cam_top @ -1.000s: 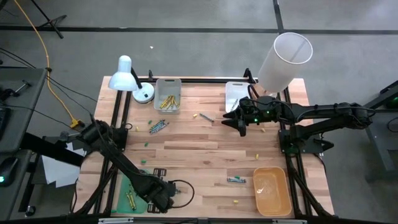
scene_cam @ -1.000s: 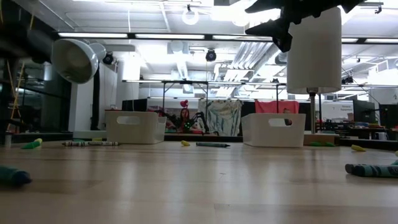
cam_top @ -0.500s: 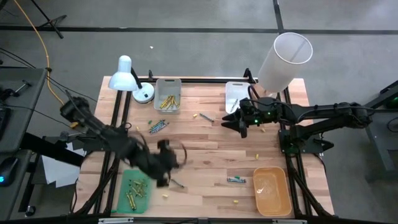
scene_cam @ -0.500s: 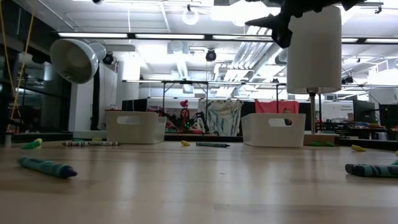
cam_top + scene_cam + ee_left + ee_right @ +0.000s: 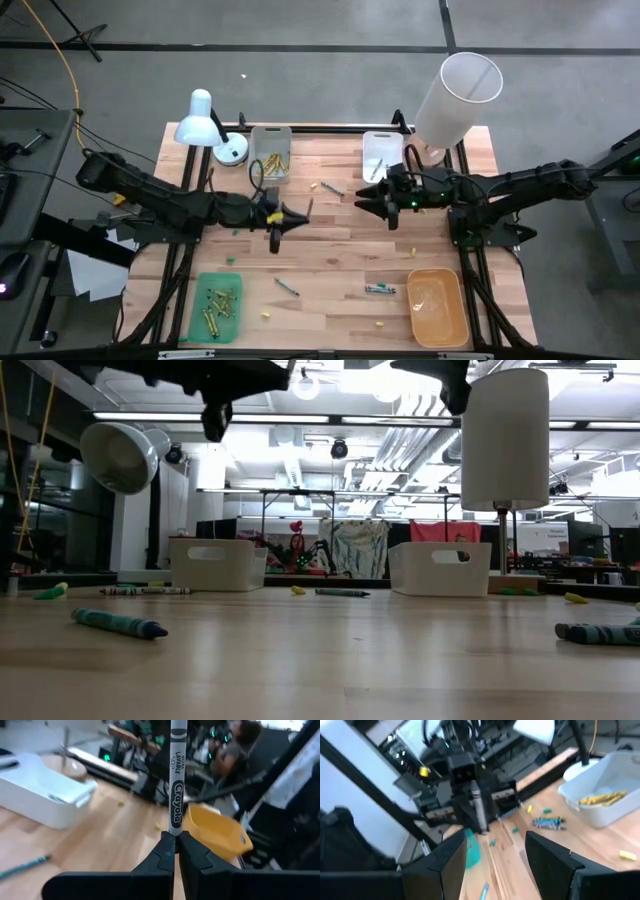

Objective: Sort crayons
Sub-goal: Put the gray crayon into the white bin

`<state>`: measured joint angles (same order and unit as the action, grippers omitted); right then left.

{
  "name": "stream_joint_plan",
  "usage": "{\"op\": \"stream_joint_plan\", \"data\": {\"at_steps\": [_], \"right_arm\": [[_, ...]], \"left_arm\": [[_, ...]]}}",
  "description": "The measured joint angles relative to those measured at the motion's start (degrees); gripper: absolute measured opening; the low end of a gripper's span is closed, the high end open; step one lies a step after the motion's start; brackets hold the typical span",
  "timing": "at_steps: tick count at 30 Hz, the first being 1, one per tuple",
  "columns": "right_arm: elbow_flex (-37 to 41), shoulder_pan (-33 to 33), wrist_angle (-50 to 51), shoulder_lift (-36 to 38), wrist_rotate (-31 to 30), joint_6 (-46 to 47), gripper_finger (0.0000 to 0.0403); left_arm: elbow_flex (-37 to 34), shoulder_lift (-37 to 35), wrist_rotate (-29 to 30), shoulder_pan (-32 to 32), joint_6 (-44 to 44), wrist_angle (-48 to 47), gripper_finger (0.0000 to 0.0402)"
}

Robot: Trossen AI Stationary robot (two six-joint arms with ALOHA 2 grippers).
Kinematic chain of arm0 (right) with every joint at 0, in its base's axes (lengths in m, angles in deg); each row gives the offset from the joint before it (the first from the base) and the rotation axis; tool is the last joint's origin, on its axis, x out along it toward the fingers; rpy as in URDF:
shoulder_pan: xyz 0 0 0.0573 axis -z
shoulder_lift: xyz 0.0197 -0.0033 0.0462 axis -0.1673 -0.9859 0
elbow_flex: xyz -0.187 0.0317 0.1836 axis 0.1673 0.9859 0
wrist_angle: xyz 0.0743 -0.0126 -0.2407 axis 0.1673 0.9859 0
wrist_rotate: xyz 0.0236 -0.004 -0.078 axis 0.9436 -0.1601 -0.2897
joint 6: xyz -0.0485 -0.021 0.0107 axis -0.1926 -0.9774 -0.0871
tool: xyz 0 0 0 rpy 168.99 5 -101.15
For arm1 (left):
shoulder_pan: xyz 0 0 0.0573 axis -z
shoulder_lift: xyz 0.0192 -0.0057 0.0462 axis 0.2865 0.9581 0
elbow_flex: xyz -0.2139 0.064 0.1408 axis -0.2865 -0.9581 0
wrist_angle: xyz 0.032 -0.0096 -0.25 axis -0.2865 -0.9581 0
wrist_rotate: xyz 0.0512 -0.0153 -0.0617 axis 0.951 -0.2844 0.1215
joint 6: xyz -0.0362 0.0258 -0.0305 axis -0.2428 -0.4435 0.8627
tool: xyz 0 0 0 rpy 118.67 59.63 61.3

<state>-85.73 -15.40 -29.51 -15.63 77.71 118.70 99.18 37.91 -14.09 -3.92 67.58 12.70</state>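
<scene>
- Crayons (image 5: 258, 203) lie scattered over your wooden table (image 5: 330, 255): a small bundle near the left gripper, a teal one (image 5: 287, 286) on open boards nearer the front, another (image 5: 379, 289) beside the orange tray (image 5: 437, 306), and a few between the two white bins.
- Your left gripper (image 5: 290, 216), hovering over the table's left-centre, is clenched on a grey crayon (image 5: 176, 780), which stands straight up from its fingertips (image 5: 167, 851) in the left wrist view.
- Printed down that wrapper you can read "Crayola", with "LAVABLE" in smaller type above it.
- Your right gripper (image 5: 365, 197) hangs above the table just in front of the right white bin (image 5: 381, 150), fingers spread and holding nothing.
- Sorting looks partly done: yellow sticks sit in the left white bin (image 5: 270, 152), and yellow ones also in the green tray (image 5: 217, 305).
- The step in hand appears to be bringing the grey crayon to the middle to hand it to your right gripper.
- Next, you would need to bring the right gripper up to the crayon, close it on the crayon, and release the left only once the right has hold.
</scene>
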Motion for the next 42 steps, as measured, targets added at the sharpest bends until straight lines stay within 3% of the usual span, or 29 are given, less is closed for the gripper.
{"op": "stream_joint_plan", "data": {"at_steps": [10, 14, 20, 26, 33, 42], "right_arm": [[0.0, -0.71, -5.09, 0.0, -5.67, -9.17, 0.0197], [0.0, -0.71, -5.0, 0.0, -9.11, -9.57, 0.0197], [-0.02, -0.6, -5.37, -0.79, -9.51, -7.65, 0.0197], [-0.02, -0.6, -7.19, -8.27, -8.97, -7.65, 0.0197], [-0.02, -0.12, -21.06, -18.83, -5.62, -9.24, 0.0197], [-0.02, 2.92, -27.06, -18.62, 0.25, -9.59, 0.0197]], "left_arm": [[-0.3, -0.04, -3.01, -5.85, 1.3, 3.55, 0.0], [-0.3, -0.04, -6.6, -7.2, 1.32, 4.13, 0.0], [-0.29, -0.04, -8.01, -8.9, 1.32, 4.17, 0.0], [-0.27, -0.02, -8.0, -11.38, 2.5, 5.89, 0.0], [-0.25, 0.0, -8.0, -12.48, 2.86, 7.5, 0.0], [-0.25, 0.02, -7.59, -11.91, 2.86, 7.97, 0.0]]}}
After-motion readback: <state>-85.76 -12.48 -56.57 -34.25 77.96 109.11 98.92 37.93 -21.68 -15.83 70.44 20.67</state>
